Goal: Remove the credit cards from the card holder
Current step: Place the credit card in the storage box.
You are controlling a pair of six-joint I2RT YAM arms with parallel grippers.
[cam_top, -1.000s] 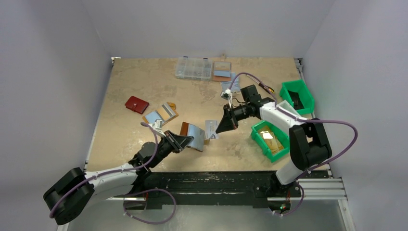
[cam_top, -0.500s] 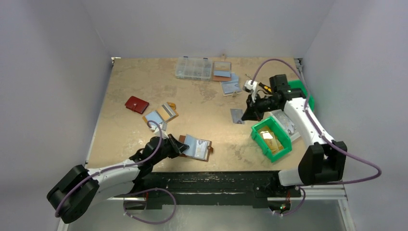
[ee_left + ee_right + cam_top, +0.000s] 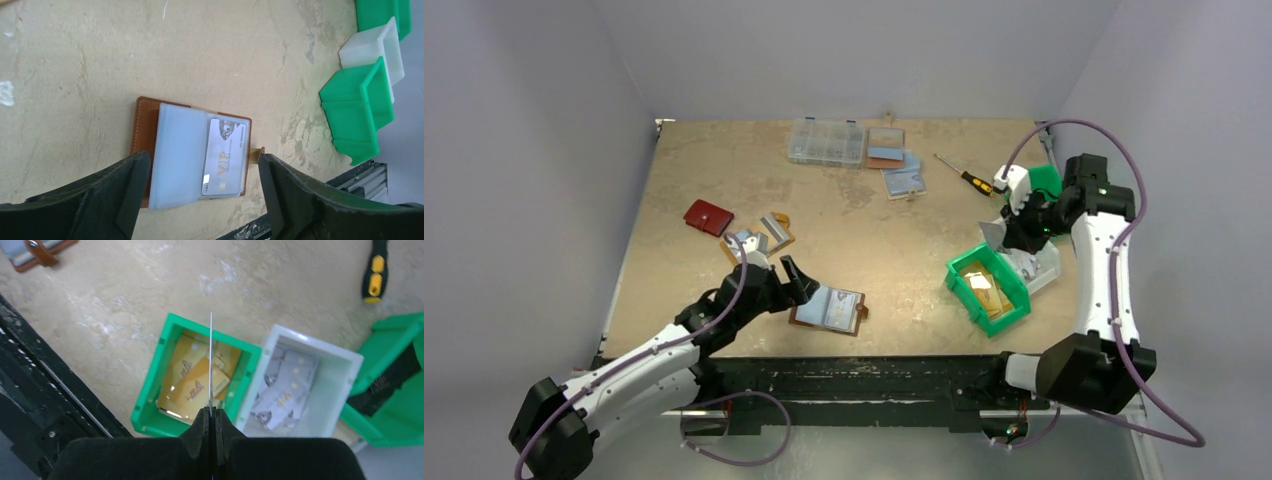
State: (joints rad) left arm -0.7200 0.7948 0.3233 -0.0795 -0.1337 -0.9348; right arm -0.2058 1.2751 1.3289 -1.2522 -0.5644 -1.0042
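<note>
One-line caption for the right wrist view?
Right gripper holds a thin plastic card edge-on above a green plastic bin of gold cards and a white bin.

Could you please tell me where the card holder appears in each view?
Top external: the card holder lies open, lower centre, beside the left fingers.
Left wrist: centre of the picture.
Right wrist: only its tab end, top-left corner, left of the held credit card.
Shared landmark: the green bin holding gold cards.

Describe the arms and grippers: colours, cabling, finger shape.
Left arm and right arm: white links, black joints, a purple cable looping loosely along each. Left gripper and right gripper: matte black, wedge-shaped fingers tapering to the tips. No markings visible.
</note>
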